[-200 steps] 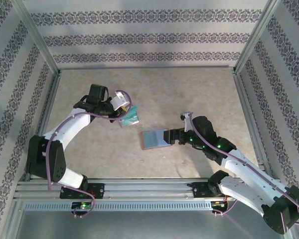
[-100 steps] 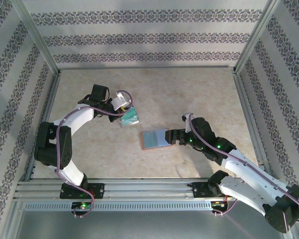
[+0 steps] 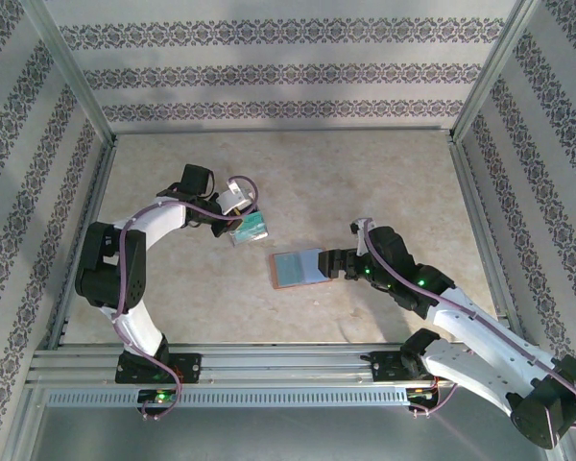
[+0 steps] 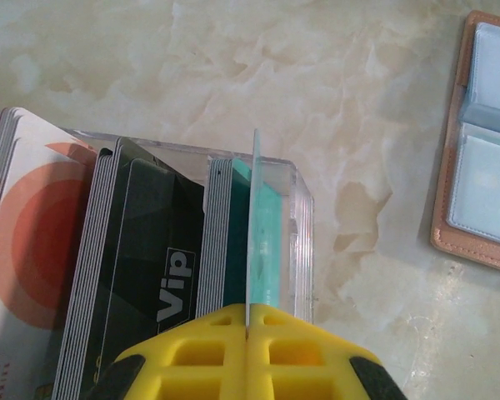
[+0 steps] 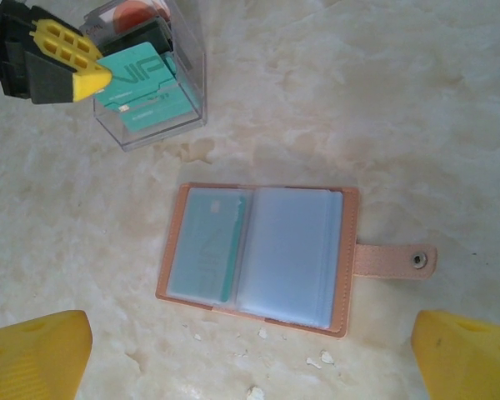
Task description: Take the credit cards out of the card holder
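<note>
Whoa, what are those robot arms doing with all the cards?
The left gripper pinches a teal card on edge at a clear box holding stacked cards. The right gripper hangs open above the card holder, which lies spread open. A greenish card sits in one of its pockets.

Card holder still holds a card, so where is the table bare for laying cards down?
Bare: the far half of the table, from clear card box to back wall; the strip between card holder and front rail. Crowded: box to holder, with the left pincer pinching a teal card and the right pincer open.
</note>
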`<state>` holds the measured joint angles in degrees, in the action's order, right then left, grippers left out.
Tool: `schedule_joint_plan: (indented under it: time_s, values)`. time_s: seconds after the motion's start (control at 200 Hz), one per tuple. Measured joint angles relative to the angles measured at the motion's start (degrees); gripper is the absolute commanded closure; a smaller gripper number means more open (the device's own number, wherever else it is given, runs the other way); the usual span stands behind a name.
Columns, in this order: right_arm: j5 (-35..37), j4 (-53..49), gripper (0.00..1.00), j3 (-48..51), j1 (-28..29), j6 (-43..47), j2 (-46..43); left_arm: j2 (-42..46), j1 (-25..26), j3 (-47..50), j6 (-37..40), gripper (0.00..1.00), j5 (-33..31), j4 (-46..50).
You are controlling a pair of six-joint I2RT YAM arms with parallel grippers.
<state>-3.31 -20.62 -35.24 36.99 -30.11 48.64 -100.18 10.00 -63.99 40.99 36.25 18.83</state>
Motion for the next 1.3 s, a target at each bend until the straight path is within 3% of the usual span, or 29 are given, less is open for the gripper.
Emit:
schedule_joint_plan:
  time_s: [0.135, 0.27, 0.325, 0.42, 0.63, 0.824, 1.044, 1.299]
  values:
    - [2.0, -0.3, 0.12, -0.9, 2.4, -0.5, 2.1, -0.1, 0.0, -0.9, -0.3, 0.69, -0.3, 0.5]
    - [6.3, -1.6, 0.33, -3.1, 7.1, -2.2, 7.3, 0.9, 0.0, -1.2, -1.0, 0.68, 0.2, 1.1]
    - [8.5, -2.4, 0.38, -4.4, 9.5, -3.4, 10.1, 2.0, 0.0, -1.2, -1.6, 0.68, 0.6, 1.2]
    - [11.5, -3.7, 0.44, -7.6, 13.3, -4.7, 16.0, 5.9, 0.0, -0.8, -4.0, 0.59, 1.0, 1.0]
    - [12.9, -4.2, 0.49, -14.0, 16.9, -5.8, 28.8, 16.9, 0.0, 2.9, -13.7, 0.27, -3.1, -3.8]
    - [12.0, -4.8, 0.51, -19.4, 17.7, -5.7, 39.0, 23.1, 0.0, 5.9, -24.5, 0.00, -16.4, -6.2]
    - [10.7, -4.9, 0.52, -25.0, 18.7, -5.5, 48.2, 28.9, 0.0, 9.2, -34.2, 0.01, -30.3, -6.4]
    - [10.4, -6.7, 0.49, -28.7, 18.7, -4.9, 54.3, 33.3, 0.0, 10.9, -39.5, 0.01, -36.4, -6.4]
